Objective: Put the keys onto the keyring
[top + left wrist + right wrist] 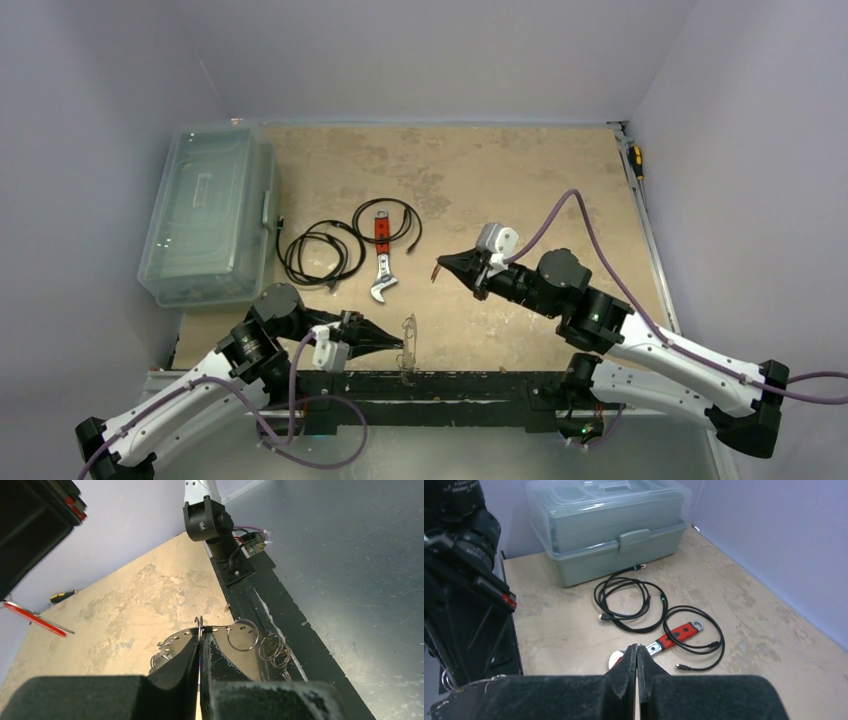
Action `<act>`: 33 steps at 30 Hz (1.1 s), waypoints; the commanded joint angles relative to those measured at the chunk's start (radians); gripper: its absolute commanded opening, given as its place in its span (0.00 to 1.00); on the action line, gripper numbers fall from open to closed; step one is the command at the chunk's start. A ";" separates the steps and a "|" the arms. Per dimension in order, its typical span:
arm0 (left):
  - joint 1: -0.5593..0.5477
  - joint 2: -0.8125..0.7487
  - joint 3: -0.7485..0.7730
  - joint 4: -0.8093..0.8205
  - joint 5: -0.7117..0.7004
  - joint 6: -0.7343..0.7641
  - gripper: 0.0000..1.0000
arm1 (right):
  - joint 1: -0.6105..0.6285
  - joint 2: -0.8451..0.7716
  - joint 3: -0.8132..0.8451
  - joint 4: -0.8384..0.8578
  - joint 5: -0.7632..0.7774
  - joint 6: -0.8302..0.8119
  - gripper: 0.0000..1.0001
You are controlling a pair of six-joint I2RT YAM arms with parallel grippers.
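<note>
My left gripper (397,345) is shut on the thin silvery keyring (408,338) near the table's front edge. In the left wrist view the ring's wire (200,623) sticks out past the closed gripper (200,637). A flat silvery plate (176,640) with holes and small split rings (243,635) shows just beyond it. My right gripper (441,268) is held above the middle of the table, shut on a thin sliver that looks like a key (436,271) seen edge-on. In the right wrist view the gripper (636,648) is closed tight and the key barely shows.
A red-handled wrench (381,262) and black coiled cables (320,255) lie mid-table, also in the right wrist view (674,637). A clear toolbox (205,215) stands at the left. A screwdriver (636,160) lies by the right wall. A black rail (450,383) runs along the front edge.
</note>
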 commanded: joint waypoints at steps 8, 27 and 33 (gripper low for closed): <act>0.005 0.005 0.041 0.088 0.028 -0.077 0.00 | 0.036 -0.012 -0.057 0.108 -0.234 -0.142 0.00; 0.004 0.018 0.048 0.076 0.060 -0.069 0.00 | 0.213 0.060 0.020 0.057 -0.297 -0.189 0.00; 0.004 0.016 0.048 0.076 0.063 -0.069 0.00 | 0.253 0.083 0.030 0.058 -0.294 -0.196 0.00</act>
